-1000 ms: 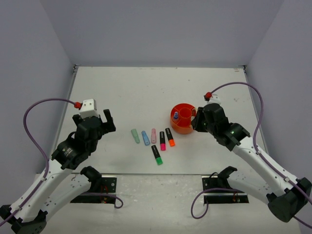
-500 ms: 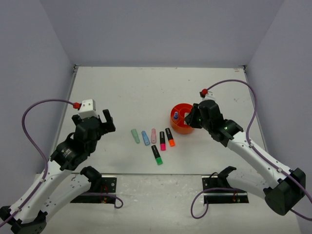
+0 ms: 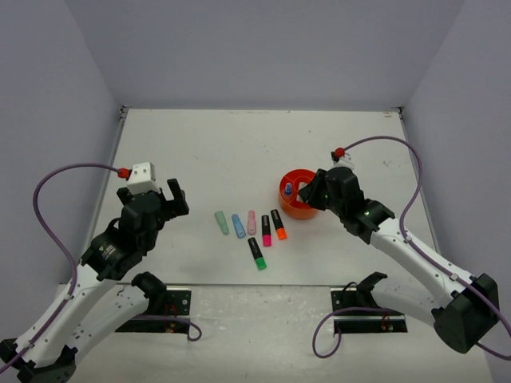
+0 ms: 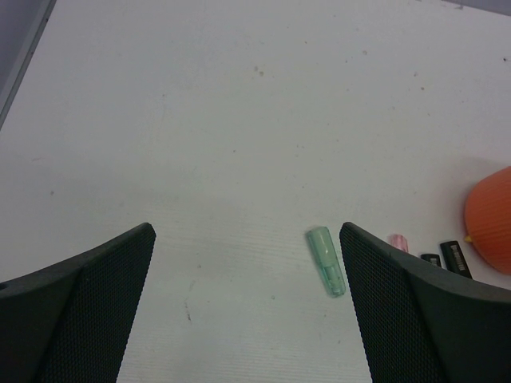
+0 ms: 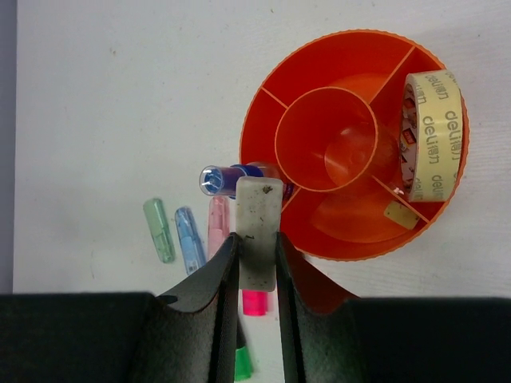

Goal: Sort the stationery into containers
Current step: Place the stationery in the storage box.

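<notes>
Left gripper [image 4: 246, 239] hangs spread wide and empty, waiting at 9 o'clock of the 6 loose markers [image 3: 251, 223]. Right gripper [image 5: 257, 243], clamped on a grey eraser [image 5: 259, 203], has swung inward over the organiser [image 5: 351, 257] rim since 1 second ago, probably to drop it beside the blue pen [image 5: 227, 177]. The tape roll [image 5: 435, 136] already fills a far compartment.

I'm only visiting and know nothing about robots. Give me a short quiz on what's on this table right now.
1. True or false: the tape roll sits in the central cup of the orange organiser.
2. How many markers lie loose on the table? A four, B six, C eight.
3. Which gripper holds something, and what?
Key: 1 false, it stands in an outer compartment. 2 B. 3 The right gripper, shut on a grey eraser; the left gripper is open and empty.
</notes>
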